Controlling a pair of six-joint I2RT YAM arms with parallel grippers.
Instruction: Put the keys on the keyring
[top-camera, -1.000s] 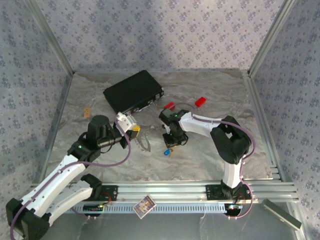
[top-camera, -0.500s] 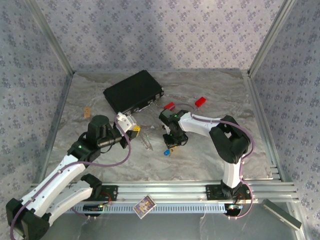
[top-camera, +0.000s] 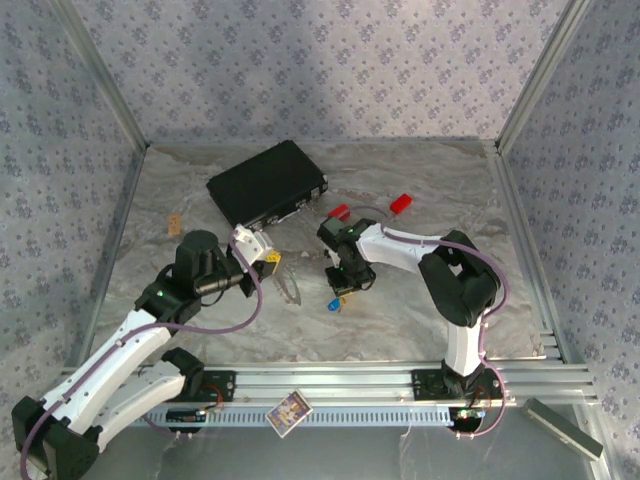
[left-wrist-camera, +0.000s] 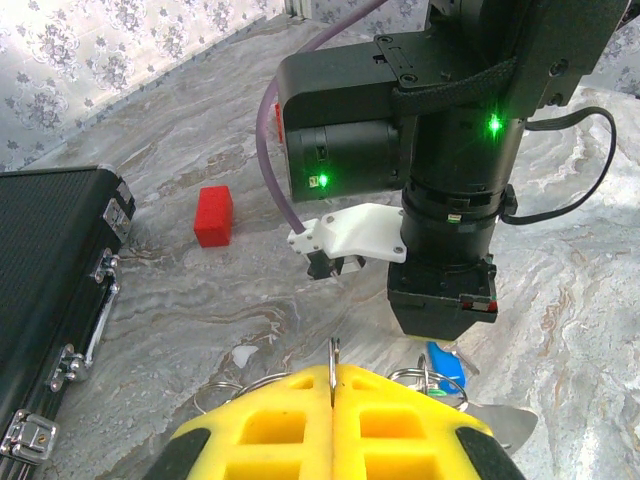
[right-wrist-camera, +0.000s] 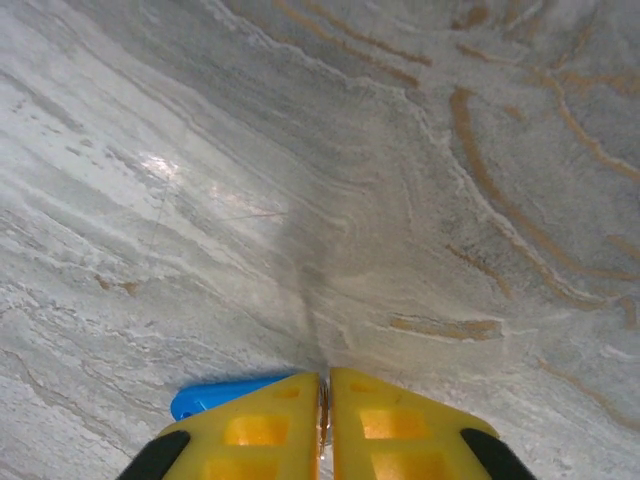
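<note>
With the fingers (right-wrist-camera: 260, 428) of my right gripper (right-wrist-camera: 324, 385) pressed together and pointing straight down at the table (right-wrist-camera: 420, 150), a thin sliver of metal sits in the seam; I cannot tell what it belongs to. The blue key (right-wrist-camera: 225, 393) pokes out from under my left-hand pad, its head flat on the marble. Ahead of the tips the surface is bare veined stone, open in every direction the wrist camera covers. My left gripper (left-wrist-camera: 333, 378) is likewise closed, pinching a thin upright metal strand. Wire loops of the keyring (left-wrist-camera: 232, 384) come out on both sides of the yellow pads, so I log it as gripping the keyring. Seen from that wrist, the right arm's black wrist housing stands directly in front and close, with little gap between the two tools. From above, the ring hangs between the two grippers, with the blue key just beside the right one. Behind my left tool lies the black case (left-wrist-camera: 45, 260), its latched edge facing in. A red block (left-wrist-camera: 214, 215) sits beyond, and a second red piece (top-camera: 401, 203) is farther right. Free marble remains toward the right frame rail (top-camera: 525, 250) and the front rail (top-camera: 380, 378).
</note>
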